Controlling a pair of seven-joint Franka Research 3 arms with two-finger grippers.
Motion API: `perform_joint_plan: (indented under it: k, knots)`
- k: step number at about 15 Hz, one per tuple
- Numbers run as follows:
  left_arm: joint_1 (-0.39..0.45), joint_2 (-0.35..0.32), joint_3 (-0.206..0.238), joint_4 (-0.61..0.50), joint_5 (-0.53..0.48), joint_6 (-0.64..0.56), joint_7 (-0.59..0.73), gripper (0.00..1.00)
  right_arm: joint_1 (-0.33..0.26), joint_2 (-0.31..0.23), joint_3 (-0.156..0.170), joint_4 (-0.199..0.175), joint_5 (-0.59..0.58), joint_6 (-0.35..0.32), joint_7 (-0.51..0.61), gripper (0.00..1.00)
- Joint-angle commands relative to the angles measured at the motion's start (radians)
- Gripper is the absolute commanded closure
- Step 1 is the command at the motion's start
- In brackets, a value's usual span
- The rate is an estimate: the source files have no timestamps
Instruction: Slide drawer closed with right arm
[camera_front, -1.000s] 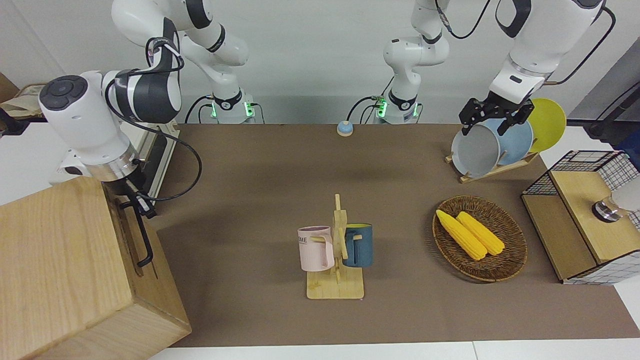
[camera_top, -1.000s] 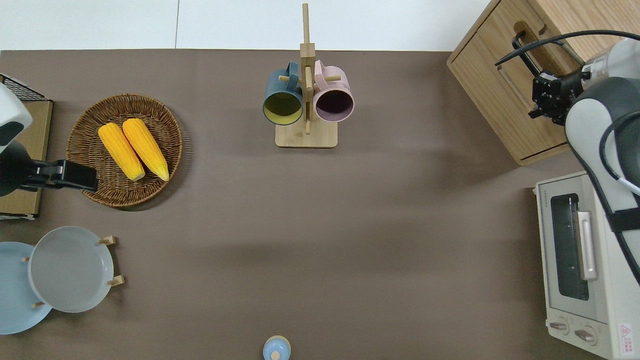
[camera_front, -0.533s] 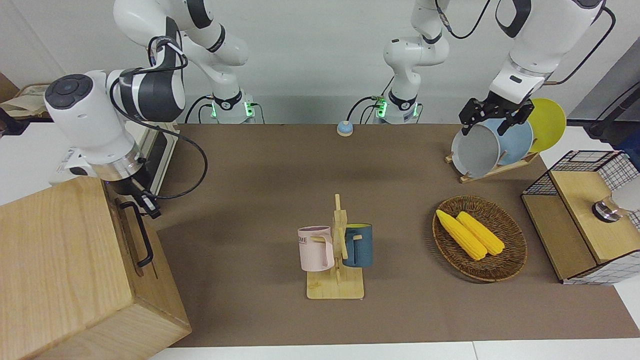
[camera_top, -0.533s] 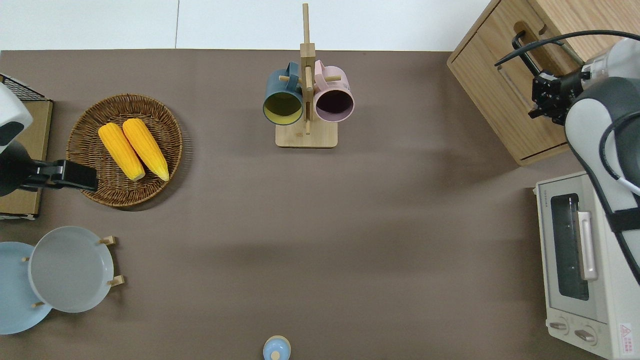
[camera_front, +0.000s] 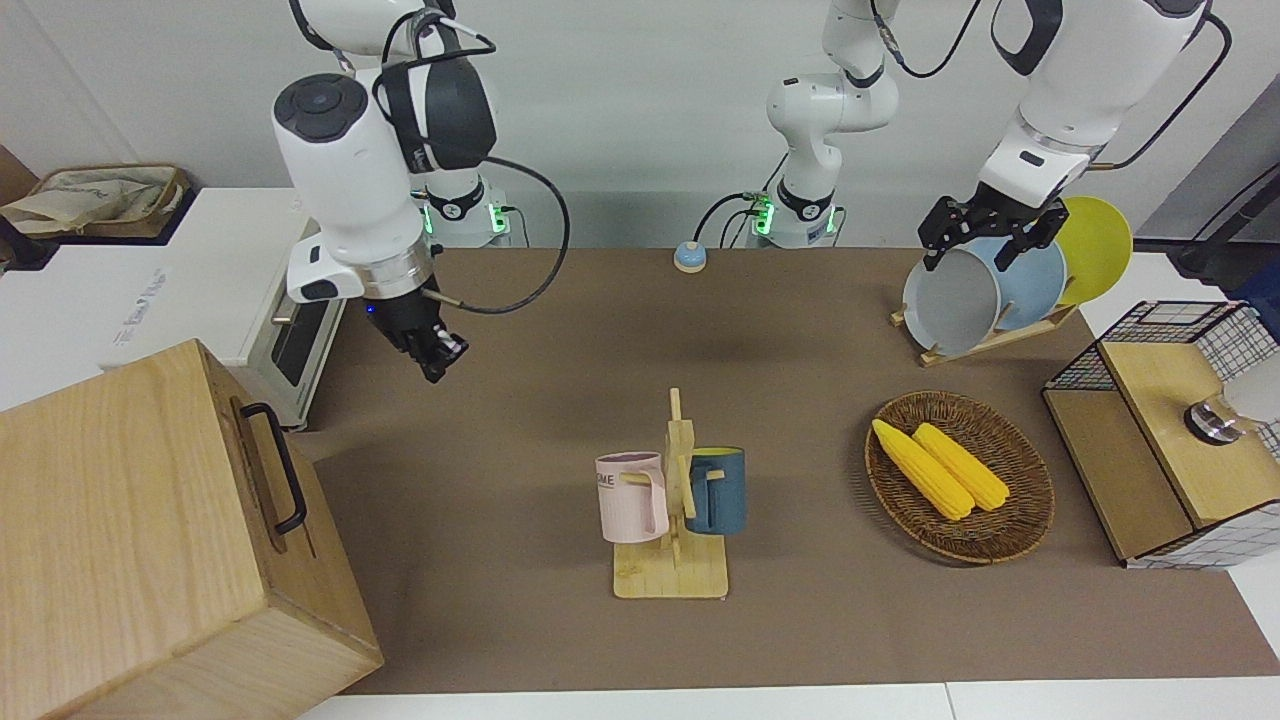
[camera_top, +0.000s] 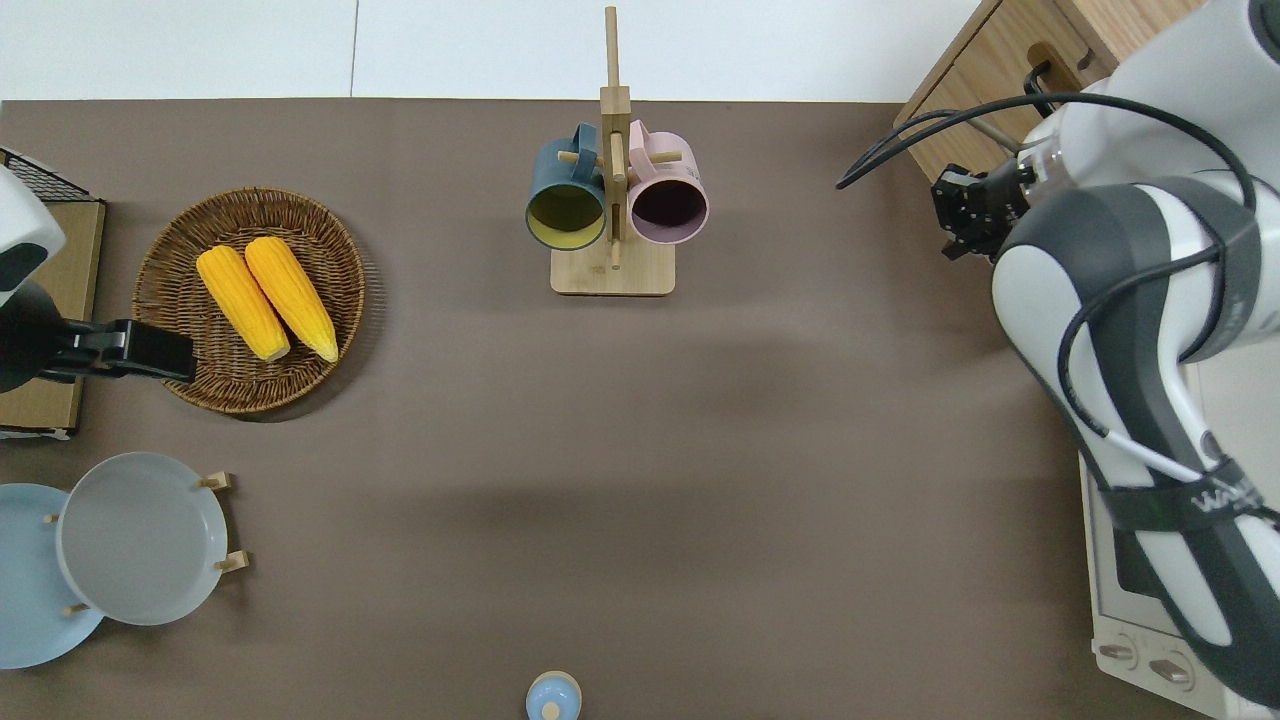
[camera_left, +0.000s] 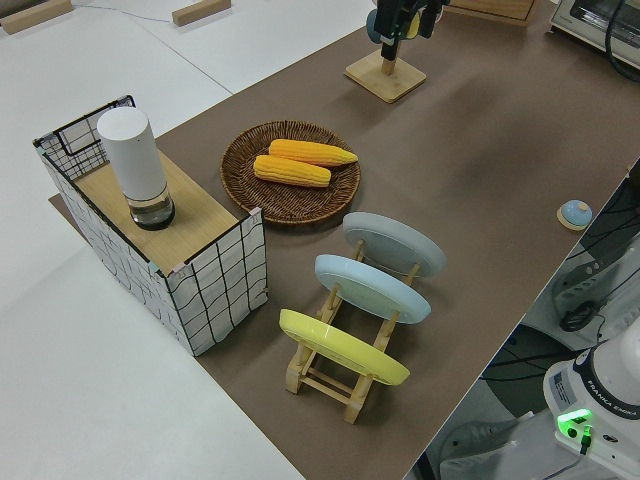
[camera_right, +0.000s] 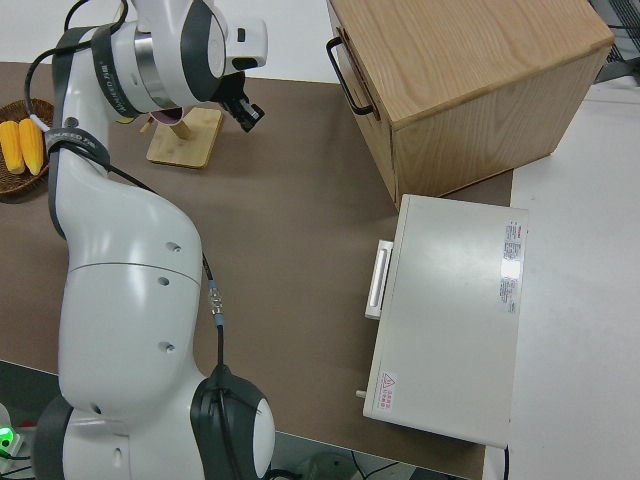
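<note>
The drawer (camera_front: 262, 490) sits flush in the front of the pale wooden box (camera_front: 120, 520), its black bar handle (camera_front: 280, 468) free. The overhead view shows a strip of the drawer (camera_top: 985, 70), and the right side view shows its handle (camera_right: 350, 68). My right gripper (camera_front: 442, 356) hangs in the air with its fingers together and holds nothing. Seen from overhead, the right gripper (camera_top: 958, 215) is over the foot of the box's front, clear of the handle. It also shows in the right side view, right gripper (camera_right: 250, 114). My left arm is parked, its left gripper (camera_front: 985, 238) open.
A white toaster oven (camera_right: 450, 320) stands beside the box, nearer to the robots. A wooden mug stand (camera_front: 672, 520) with a pink and a blue mug is at the table's middle. A basket of corn (camera_front: 958, 478), a plate rack (camera_front: 985, 290) and a wire-sided box (camera_front: 1170, 430) are toward the left arm's end.
My right arm has risen and swung away from the drawer's handle toward the middle of the table. The drawer and the left arm have not moved.
</note>
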Motion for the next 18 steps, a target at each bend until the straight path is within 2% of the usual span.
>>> perform_joint_plan:
  k: [1,4,5,7,9,10,11,12,13,14,18]
  knots:
    - [0.004,0.013,-0.006,0.026,0.017,-0.02,0.01,0.01,0.005,-0.152,-0.004,-0.145,-0.001,0.002,-0.18,1.0]
    - [0.004,0.011,-0.006,0.024,0.017,-0.02,0.01,0.01,0.003,-0.26,-0.004,-0.254,0.006,0.001,-0.31,1.0]
    - [0.004,0.011,-0.006,0.026,0.017,-0.02,0.01,0.01,0.005,-0.287,-0.004,-0.28,0.007,-0.001,-0.355,1.0]
    - [0.004,0.011,-0.006,0.026,0.017,-0.02,0.01,0.01,0.005,-0.326,-0.004,-0.311,0.012,-0.007,-0.433,1.0]
    - [0.004,0.011,-0.006,0.026,0.017,-0.02,0.01,0.01,0.0,-0.338,-0.009,-0.309,0.059,-0.027,-0.495,0.999]
    - [0.004,0.011,-0.006,0.024,0.017,-0.02,0.01,0.01,-0.009,-0.338,-0.009,-0.305,0.068,-0.027,-0.515,0.936]
    - [0.004,0.011,-0.006,0.026,0.017,-0.02,0.01,0.01,-0.015,-0.331,-0.009,-0.299,0.069,-0.027,-0.516,0.824]
    - [0.004,0.011,-0.006,0.026,0.017,-0.02,0.01,0.01,-0.02,-0.324,-0.01,-0.289,0.07,-0.025,-0.519,0.624]
    - [0.004,0.011,-0.006,0.024,0.017,-0.02,0.01,0.01,-0.027,-0.317,-0.012,-0.279,0.07,-0.025,-0.519,0.185]
    - [0.004,0.011,-0.006,0.026,0.017,-0.02,0.01,0.01,-0.04,-0.306,-0.012,-0.276,0.07,-0.019,-0.523,0.015]
    - [0.004,0.011,-0.006,0.026,0.017,-0.02,0.01,0.01,-0.07,-0.262,-0.012,-0.234,0.07,-0.019,-0.559,0.011]
